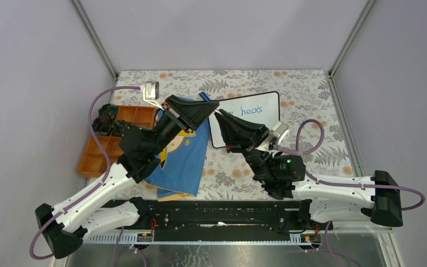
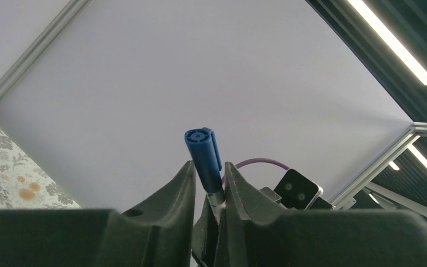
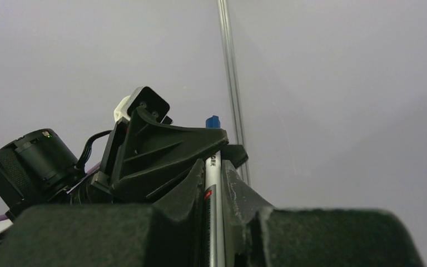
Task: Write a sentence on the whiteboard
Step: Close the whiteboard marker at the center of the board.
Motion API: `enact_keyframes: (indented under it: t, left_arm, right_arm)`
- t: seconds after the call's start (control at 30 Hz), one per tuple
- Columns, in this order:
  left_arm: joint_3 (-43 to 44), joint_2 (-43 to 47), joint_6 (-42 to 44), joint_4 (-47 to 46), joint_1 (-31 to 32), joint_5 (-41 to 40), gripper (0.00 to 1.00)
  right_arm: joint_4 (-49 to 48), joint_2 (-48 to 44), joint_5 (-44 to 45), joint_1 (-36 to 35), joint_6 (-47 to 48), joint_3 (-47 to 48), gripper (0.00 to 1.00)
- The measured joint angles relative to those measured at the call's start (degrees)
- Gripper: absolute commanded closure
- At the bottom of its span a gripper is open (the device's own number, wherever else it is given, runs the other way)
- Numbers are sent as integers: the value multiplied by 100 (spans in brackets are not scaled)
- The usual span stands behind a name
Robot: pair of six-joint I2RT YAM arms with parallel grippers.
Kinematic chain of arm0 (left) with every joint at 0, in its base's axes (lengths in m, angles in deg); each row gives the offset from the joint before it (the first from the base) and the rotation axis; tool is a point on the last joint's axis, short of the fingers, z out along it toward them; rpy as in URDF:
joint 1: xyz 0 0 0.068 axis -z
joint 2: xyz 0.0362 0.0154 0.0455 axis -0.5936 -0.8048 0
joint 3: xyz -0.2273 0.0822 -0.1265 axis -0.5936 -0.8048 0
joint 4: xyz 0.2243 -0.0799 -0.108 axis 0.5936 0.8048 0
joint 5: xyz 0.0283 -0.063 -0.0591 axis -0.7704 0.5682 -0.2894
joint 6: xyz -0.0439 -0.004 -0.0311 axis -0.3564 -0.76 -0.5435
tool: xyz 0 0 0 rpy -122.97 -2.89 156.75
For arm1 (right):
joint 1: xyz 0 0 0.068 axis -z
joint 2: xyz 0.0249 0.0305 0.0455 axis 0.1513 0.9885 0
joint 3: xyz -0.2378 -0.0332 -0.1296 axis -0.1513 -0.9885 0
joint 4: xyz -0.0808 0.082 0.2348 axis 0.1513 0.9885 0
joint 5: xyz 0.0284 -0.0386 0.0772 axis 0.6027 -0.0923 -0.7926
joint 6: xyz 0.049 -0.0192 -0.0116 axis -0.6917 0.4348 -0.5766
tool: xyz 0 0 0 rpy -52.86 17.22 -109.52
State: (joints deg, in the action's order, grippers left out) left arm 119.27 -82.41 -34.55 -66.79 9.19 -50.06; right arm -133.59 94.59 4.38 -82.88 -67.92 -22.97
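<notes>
The whiteboard (image 1: 256, 119) lies at the back middle of the table, black-framed. Blue handwriting on it reads "heals" (image 1: 251, 109); the rest of the sentence is hidden behind the grippers. Both grippers meet over the board's left end. My right gripper (image 1: 222, 115) (image 3: 214, 167) is shut on a silver marker (image 3: 213, 192) that points up and away. My left gripper (image 1: 211, 104) (image 2: 208, 169) comes in from the left, its fingers closing on the marker's blue cap (image 2: 203, 150) (image 1: 204, 96). The cap's end (image 3: 212, 120) peeks over the left gripper in the right wrist view.
A blue cloth lies under the left arm, left of the board. An orange compartment tray (image 1: 103, 150) with dark items sits at the far left. The floral tablecloth (image 1: 311, 94) covers the table, and grey walls close in behind and on both sides.
</notes>
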Motion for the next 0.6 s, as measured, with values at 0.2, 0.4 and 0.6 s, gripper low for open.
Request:
enact_keyframes:
  t: [0.2,0.4,0.6]
  left_arm:
    - [2,13,-160,-94,-2,57,100]
    - [-17,68,-66,-20,-101,-22,100]
    - [-33,240,157,149,-179,-131,100]
  right_arm:
    - [184,-24,-92,24,-31,0,66]
    - [1182,-409,-133,31,-225,26,13]
    - [3106,-1211,-157,31,-643,181,12]
